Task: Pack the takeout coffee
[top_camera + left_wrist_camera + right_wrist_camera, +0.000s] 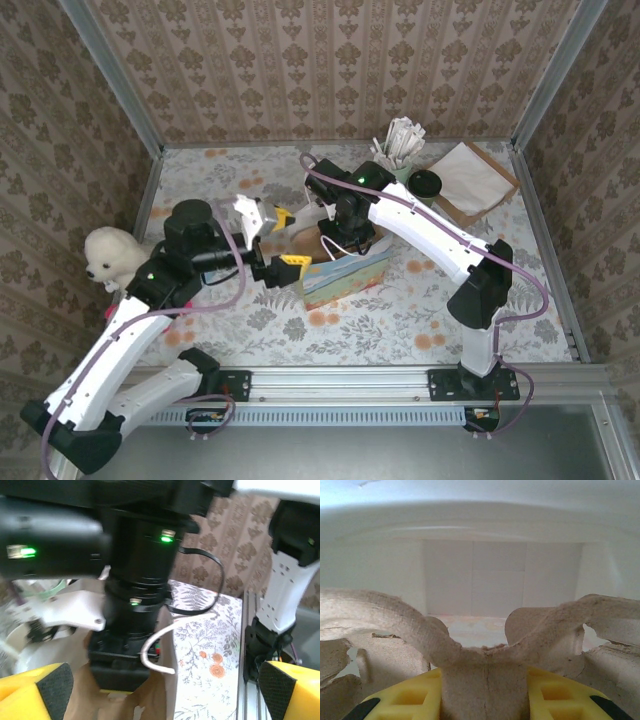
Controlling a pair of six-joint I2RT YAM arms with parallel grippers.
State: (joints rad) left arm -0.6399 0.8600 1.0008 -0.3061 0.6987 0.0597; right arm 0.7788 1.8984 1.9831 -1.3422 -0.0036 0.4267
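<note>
The takeout coffee (424, 183), a dark-green cup under a black lid, stands at the back right of the table, apart from both grippers. A floral paper bag (350, 277) stands open at the middle. My right gripper (484, 700) reaches down into it, shut on the centre post of a grey pulp cup carrier (485, 665), with the bag's white inner walls (495, 575) around it. My left gripper (272, 242) hangs open just left of the bag's mouth with nothing between its yellow fingers (35, 692). The left wrist view looks at the bag's white rim (150, 695) and handle (157, 652).
A pale-green holder of white sticks (400, 145) stands behind the coffee. A cardboard tray of white napkins (470, 180) sits at the back right corner. A white stuffed toy (112, 257) lies at the left edge. Metal frame rails (400, 382) border the table.
</note>
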